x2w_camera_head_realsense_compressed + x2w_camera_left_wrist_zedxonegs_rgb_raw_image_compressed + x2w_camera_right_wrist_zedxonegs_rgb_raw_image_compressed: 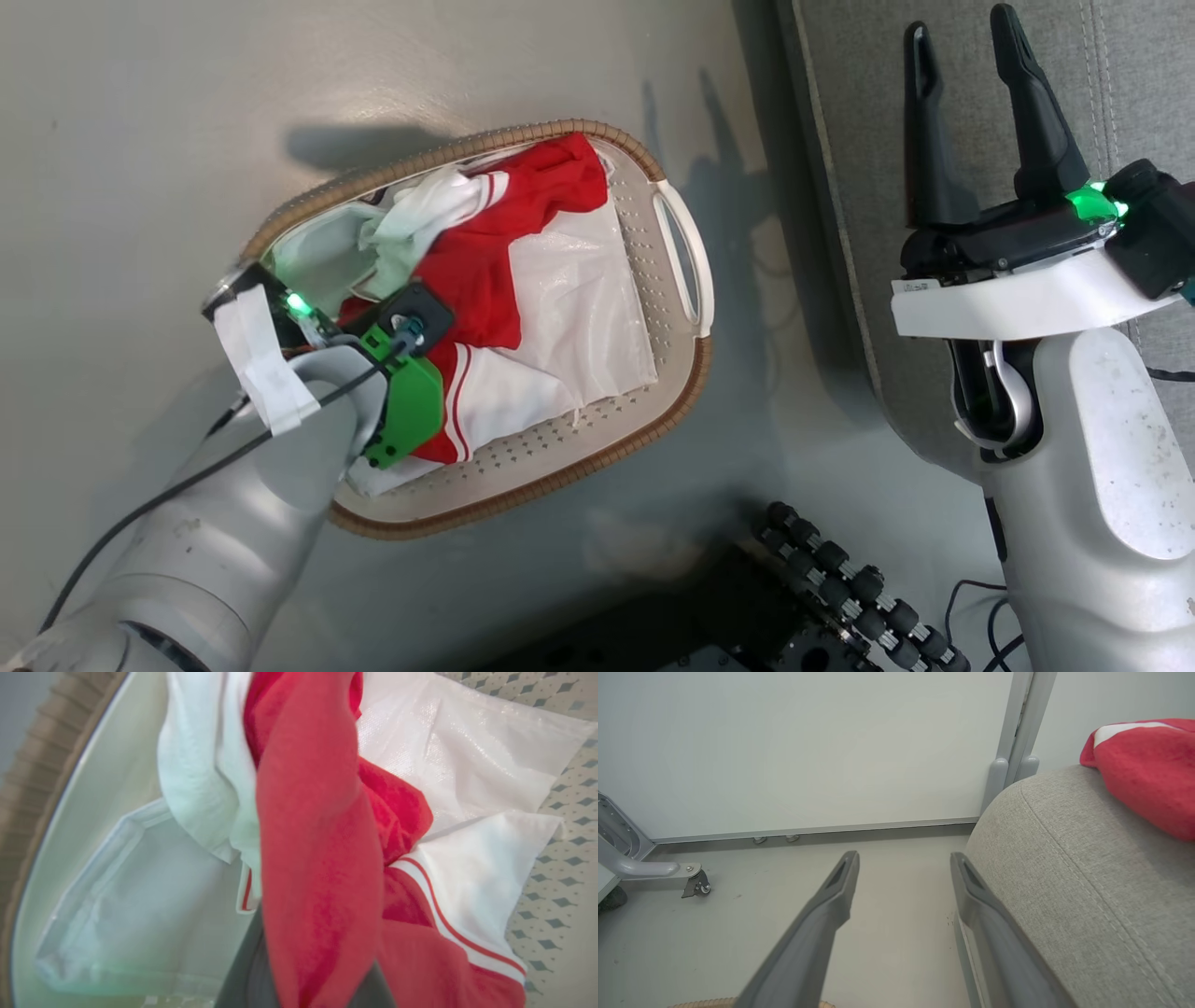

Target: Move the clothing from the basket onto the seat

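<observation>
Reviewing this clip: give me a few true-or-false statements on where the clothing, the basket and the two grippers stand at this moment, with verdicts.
1. The left gripper is shut on red clothing inside the basket. True.
2. The right gripper holds a garment. False: its jaws stand open and empty beside the seat.
3. The basket sits on the seat. False: it stands on the floor next to the seat.
4. A red garment lies on the seat. True.
5. A glossy white sheet lies in the basket. True.
</observation>
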Tool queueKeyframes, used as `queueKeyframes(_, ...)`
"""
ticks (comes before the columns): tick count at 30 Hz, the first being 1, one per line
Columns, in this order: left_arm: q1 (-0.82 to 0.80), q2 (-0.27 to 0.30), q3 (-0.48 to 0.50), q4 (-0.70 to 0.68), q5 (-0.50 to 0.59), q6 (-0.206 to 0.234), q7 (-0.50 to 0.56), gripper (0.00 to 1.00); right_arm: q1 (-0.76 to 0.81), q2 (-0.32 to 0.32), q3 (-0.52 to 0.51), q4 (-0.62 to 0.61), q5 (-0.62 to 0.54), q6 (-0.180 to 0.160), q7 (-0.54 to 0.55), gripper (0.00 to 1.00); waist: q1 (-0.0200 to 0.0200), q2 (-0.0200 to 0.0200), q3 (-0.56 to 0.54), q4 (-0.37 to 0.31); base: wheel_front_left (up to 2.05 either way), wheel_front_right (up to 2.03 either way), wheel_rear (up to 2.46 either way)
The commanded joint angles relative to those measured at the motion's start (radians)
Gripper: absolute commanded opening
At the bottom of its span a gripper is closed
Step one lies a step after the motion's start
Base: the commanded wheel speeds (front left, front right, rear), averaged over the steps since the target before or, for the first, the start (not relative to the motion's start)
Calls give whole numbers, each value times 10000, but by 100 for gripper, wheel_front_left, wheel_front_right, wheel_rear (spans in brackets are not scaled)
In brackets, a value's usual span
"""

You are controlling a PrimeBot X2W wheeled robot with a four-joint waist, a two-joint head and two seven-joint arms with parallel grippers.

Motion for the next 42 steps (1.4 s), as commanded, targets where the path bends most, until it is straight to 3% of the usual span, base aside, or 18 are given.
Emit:
queueKeyframes(1,198,-55,-70,-85,-66,9,-152,0,113,-16,16,67,-131,-14,-25,100,-1,107,-267,194,0,0,0)
queueKeyframes(13,1048,-76,-110,-1722,-396,115,-657,0,748,-25,-105,748,-947,-14,-24,100,-1,107,-2199,1193,0,0,0)
queueKeyframes(26,1932,1007,19,-4886,65,398,-659,0,2209,-28,-420,1632,-1757,-14,-24,100,-1,107,-5184,2141,0,0,0)
queueKeyframes(33,1471,1711,213,-6196,136,486,-556,0,2748,-26,-312,1799,-1873,-14,-24,100,-1,107,-6265,2118,0,0,0)
queueKeyframes(42,303,2535,536,-8156,170,421,562,0,3095,-23,-83,1809,-1899,-14,-24,100,-1,107,-6996,2031,0,0,0)
